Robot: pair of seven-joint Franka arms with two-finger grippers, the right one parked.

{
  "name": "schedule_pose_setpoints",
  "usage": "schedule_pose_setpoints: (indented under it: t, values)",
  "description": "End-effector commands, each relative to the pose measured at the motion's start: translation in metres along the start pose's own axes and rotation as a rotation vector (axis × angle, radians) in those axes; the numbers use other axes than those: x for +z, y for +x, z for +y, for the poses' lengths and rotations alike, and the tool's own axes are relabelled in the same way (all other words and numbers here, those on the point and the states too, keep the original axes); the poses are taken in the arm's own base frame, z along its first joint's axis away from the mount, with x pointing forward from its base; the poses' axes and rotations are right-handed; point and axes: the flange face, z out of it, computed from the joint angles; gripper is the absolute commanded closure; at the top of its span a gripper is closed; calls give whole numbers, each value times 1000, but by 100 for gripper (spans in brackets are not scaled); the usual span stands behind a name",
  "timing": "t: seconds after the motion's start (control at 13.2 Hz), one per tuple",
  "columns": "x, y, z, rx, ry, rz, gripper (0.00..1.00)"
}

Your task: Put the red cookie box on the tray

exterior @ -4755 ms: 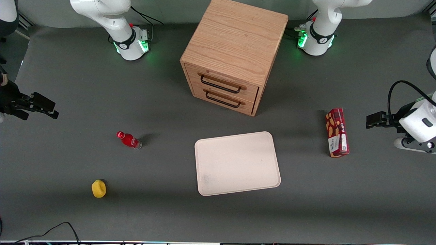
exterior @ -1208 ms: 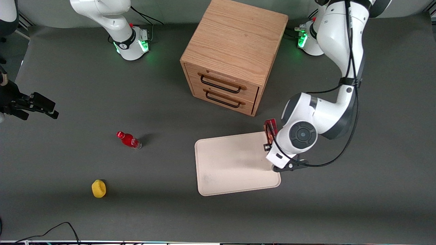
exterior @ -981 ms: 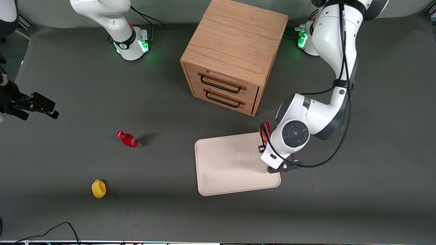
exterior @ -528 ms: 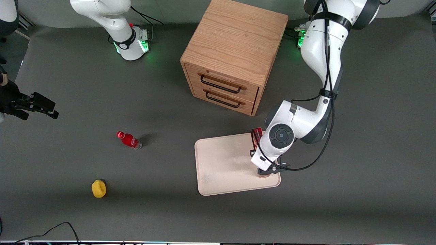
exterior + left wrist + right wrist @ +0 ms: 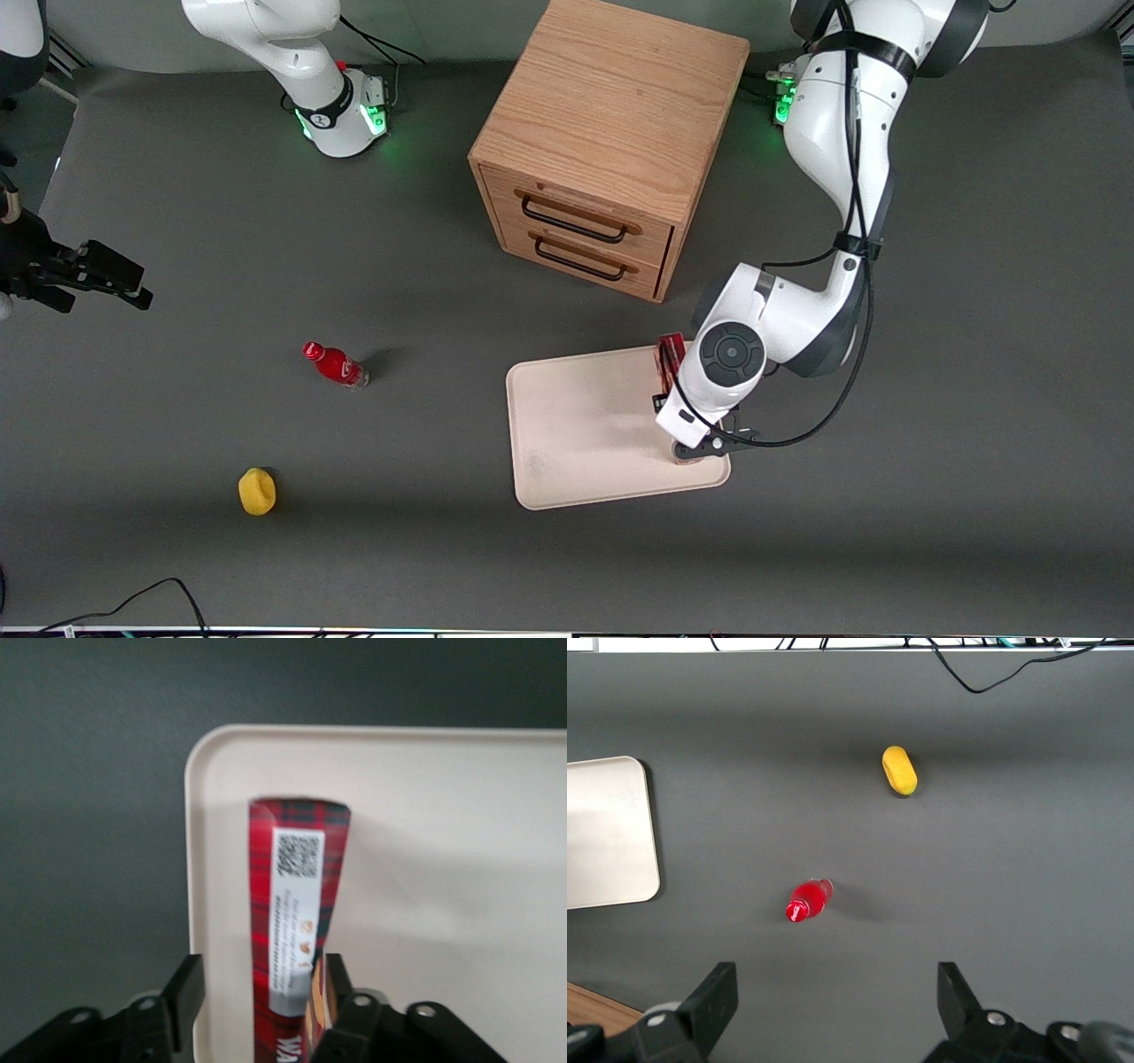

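Note:
The red cookie box [image 5: 297, 904] lies on the cream tray [image 5: 443, 859], along the tray's edge toward the working arm's end. My left gripper [image 5: 262, 979] is low over the box and straddles it with its fingers open. One finger [image 5: 188, 988] stands clear of the box with bare tray between them. The other finger [image 5: 335, 979] is close against the box's side. In the front view only the box's end [image 5: 671, 348] nearest the cabinet shows beside the wrist. The gripper [image 5: 675, 390] sits over the tray [image 5: 585, 425] there.
A wooden drawer cabinet [image 5: 611, 142] stands farther from the front camera than the tray. A small red bottle [image 5: 335, 364] and a yellow object [image 5: 257, 492] lie toward the parked arm's end of the table. Both show in the right wrist view, the bottle [image 5: 808, 900] and the yellow object [image 5: 899, 770].
The box was carried from the table at the working arm's end onto the tray. Over the last second the arm moved it further over the tray, and the arm is still moving.

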Motion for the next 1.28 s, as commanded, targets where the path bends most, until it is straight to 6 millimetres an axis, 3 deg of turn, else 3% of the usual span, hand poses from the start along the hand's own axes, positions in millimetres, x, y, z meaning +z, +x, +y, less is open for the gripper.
schedule_pose_setpoints:
  t: [0.0,0.15,0.23,0.45,0.53,0.68,0.83,0.98,1.06,1.21]
  values:
    - [-57,9,-18,-30,-1,3,0]
    - [-96,19,-47,-60,13,-36,0]
    - [-106,26,-65,-58,14,-55,0]
    - [-159,36,-130,78,-5,-94,0]
    - [-174,32,-142,109,6,-114,0]
    - [-207,39,-205,83,-5,-130,0]
    - [-240,37,-246,166,-21,-88,0]
    - [-252,35,-288,147,-31,-75,0]
    - [-249,26,-293,169,-33,-64,0]
    - [-237,1,-323,140,-45,9,0]
